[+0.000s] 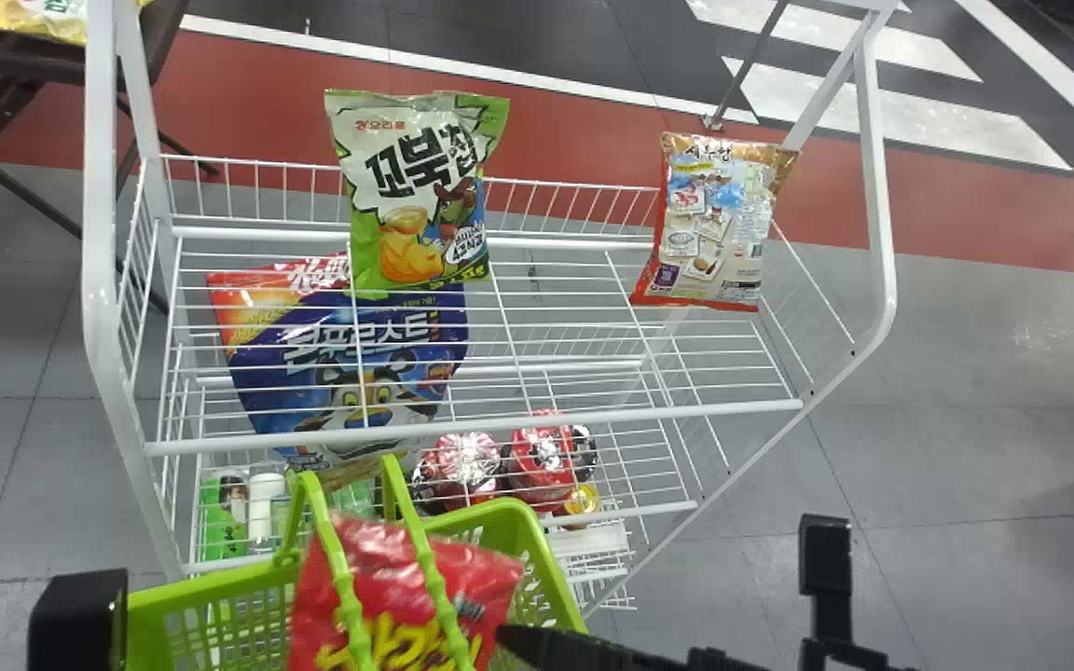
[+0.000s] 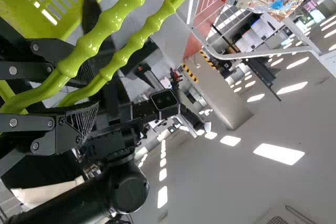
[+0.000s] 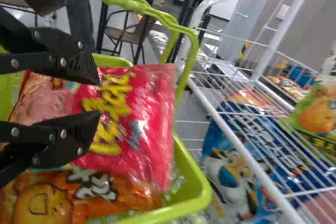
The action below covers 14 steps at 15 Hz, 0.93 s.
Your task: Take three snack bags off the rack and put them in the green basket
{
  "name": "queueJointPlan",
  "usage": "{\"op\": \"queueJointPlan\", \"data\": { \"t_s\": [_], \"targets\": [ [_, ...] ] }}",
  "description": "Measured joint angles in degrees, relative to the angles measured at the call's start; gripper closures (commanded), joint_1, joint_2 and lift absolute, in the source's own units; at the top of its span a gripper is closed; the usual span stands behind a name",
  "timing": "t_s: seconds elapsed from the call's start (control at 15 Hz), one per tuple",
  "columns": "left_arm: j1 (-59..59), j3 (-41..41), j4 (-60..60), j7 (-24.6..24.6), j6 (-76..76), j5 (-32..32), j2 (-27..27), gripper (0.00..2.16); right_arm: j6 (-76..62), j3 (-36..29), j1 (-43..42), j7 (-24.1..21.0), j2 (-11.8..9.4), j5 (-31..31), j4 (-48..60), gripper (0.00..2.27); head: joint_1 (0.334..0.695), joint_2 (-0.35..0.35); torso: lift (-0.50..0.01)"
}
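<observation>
"At which step?"

"Placing, likely the second bag: red bag [image 3: 139, 124] in green basket [image 3: 197, 192], beside orange bag [image 3: 50, 203]."

"With right gripper [image 3: 98, 97]?"

"Spread, fingers apart at the bag's near edge, apparently pinching nothing."

"With left gripper [image 2: 95, 88]?"

"Clamped on green handles [image 2: 79, 56], by the look of it."

"And next?"

"Back the right gripper out slowly, don't drag the bag or snag the handles, keep the basket steady."

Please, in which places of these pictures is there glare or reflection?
Left wrist view: ceiling lights wash out to white, green basket handles carry small highlights; right wrist view: shiny streaks on the red snack bag; head view: glints on red packs.
</observation>
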<state>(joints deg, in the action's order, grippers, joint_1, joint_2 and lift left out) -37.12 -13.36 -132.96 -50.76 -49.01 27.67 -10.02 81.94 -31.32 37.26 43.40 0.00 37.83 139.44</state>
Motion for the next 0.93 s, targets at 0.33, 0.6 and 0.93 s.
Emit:
{"op": "queueJointPlan", "data": {
  "t_s": [0.33,0.6,0.93],
  "targets": [
    [-0.1,-0.1,0.0,-0.2,0.0,-0.3,0.3,0.93,-15.2,-2.1,-1.2,-4.5,0.0,-1.2,0.8,0.06,0.695,-0.350,-0.020],
    [0.1,-0.3,0.0,-0.5,-0.1,-0.5,0.1,0.93,-44.5,1.9,-7.8,-11.1,0.0,-14.3,-3.7,0.06,0.695,-0.350,-0.020],
    [0.4,-0.5,0.2,-1.8,-1.2,0.1,-0.5,0.92,-50.7,3.1,-29.1,-11.1,0.0,-31.4,-20.3,0.09,0.695,-0.350,-0.020]
  ]
}}
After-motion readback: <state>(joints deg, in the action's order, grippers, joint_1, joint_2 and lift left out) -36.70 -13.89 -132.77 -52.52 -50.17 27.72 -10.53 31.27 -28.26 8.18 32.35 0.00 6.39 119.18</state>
